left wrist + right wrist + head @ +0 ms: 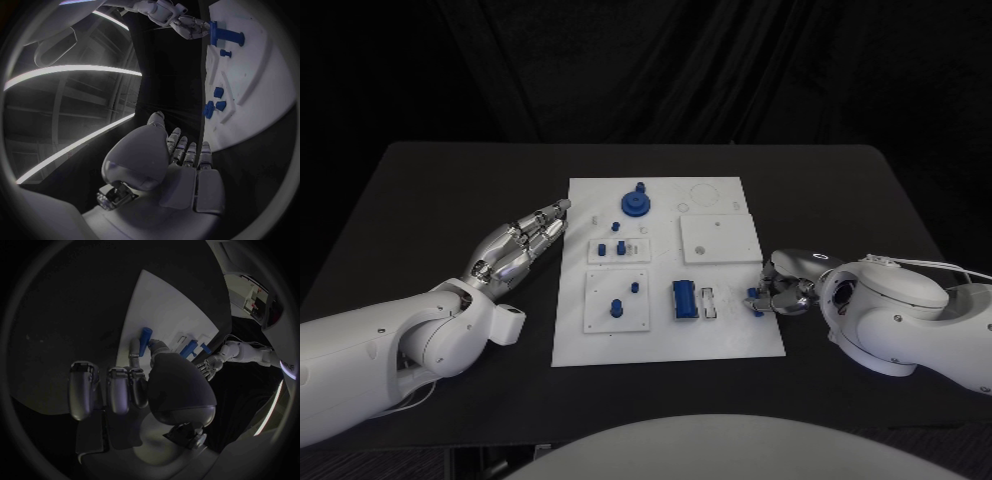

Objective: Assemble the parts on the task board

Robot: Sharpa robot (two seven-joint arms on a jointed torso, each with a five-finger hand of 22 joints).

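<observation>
the middle of the small blue part is hidden by the right hand; whether it is gripped or merely touched cannot be told.

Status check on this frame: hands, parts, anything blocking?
Left hand open, flat beside the board. Right hand pinching a small blue part at the board's right edge. Nothing in the way.

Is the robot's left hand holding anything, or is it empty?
Empty. The left hand lies with fingers stretched out beside the task board's left edge, touching none of the blue parts.
</observation>
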